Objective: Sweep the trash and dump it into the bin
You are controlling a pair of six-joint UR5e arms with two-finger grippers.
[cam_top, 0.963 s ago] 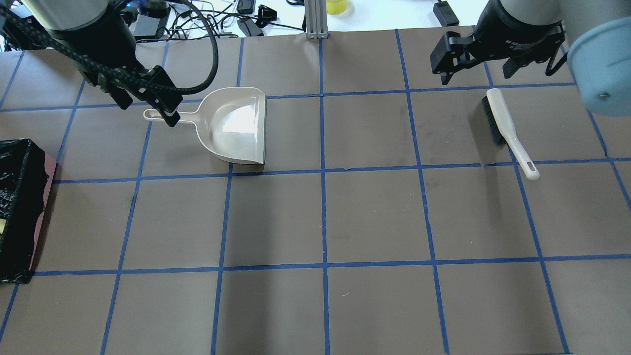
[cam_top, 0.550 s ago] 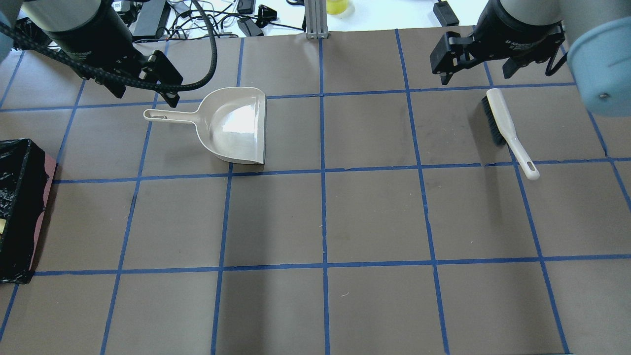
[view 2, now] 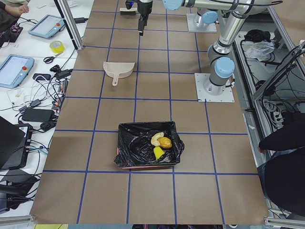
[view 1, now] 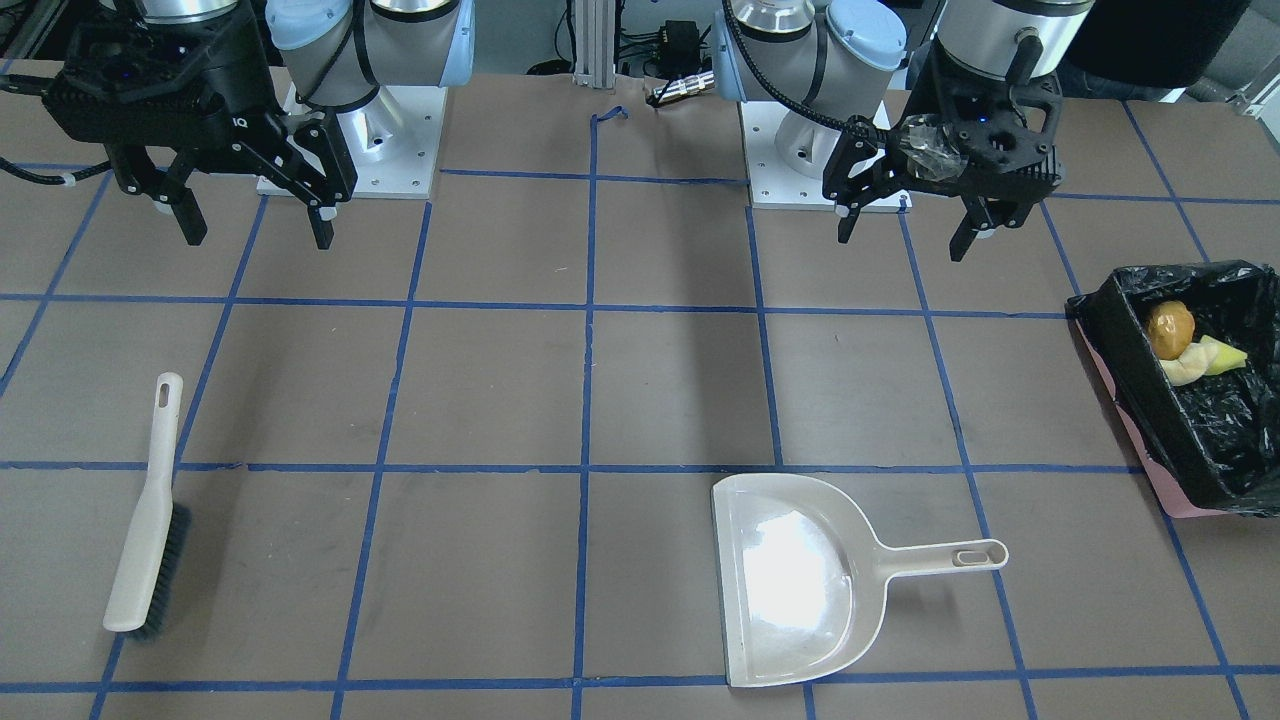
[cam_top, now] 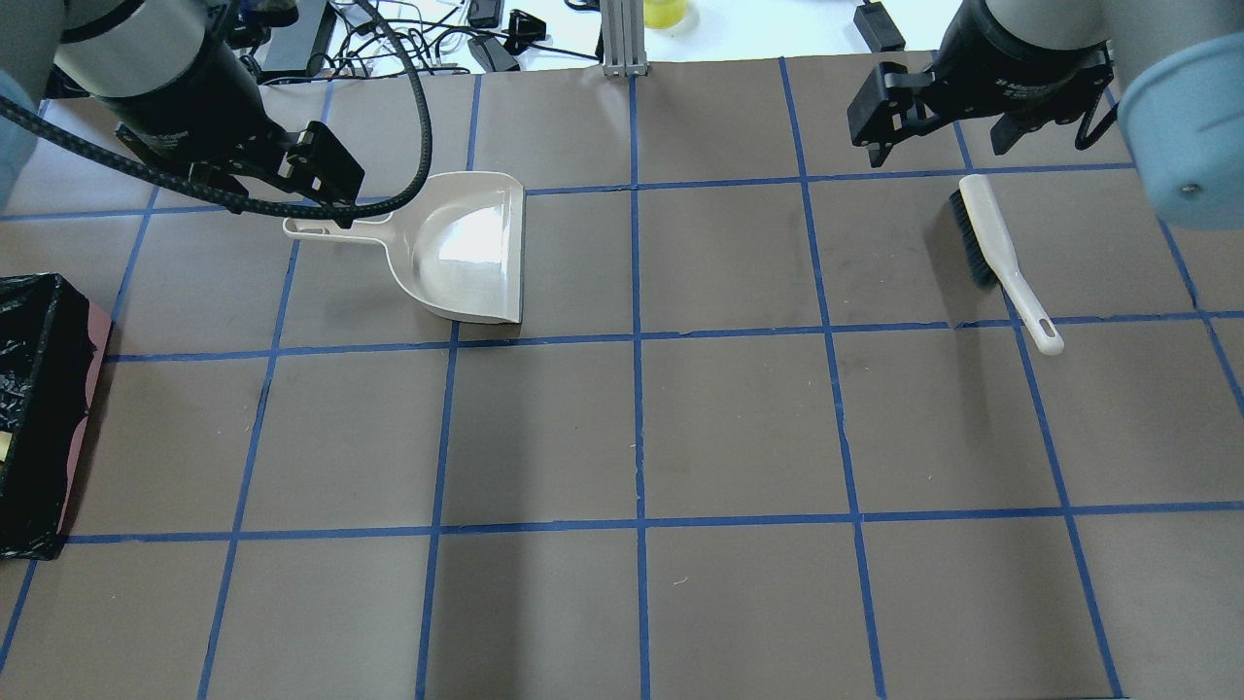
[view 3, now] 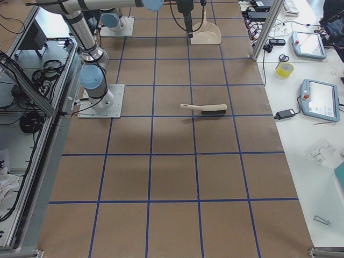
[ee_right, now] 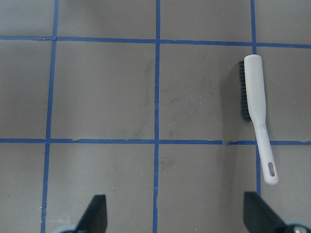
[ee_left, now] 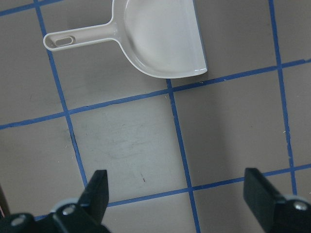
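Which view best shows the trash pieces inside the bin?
The exterior front-facing view: the trash lies unobstructed in the bin, with brown lump, pale croissant and green wedge distinguishable. The exterior left view shows all three, smaller. The overhead view crops most of the bin; the remaining views miss it.

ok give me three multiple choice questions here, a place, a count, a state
1. Where are the small toy food pieces? A in the beige plastic dustpan; B beside the white brush; C in the pink bin lined with black plastic.
2. How many pieces? A one; B three; C five.
3. The left gripper is: A open, empty; B shut on the dustpan; C shut on the brush.
Answers: C, they lie on its liner; B, brown lump, golden croissant, yellow-green wedge; A, fingers apart, nothing between.
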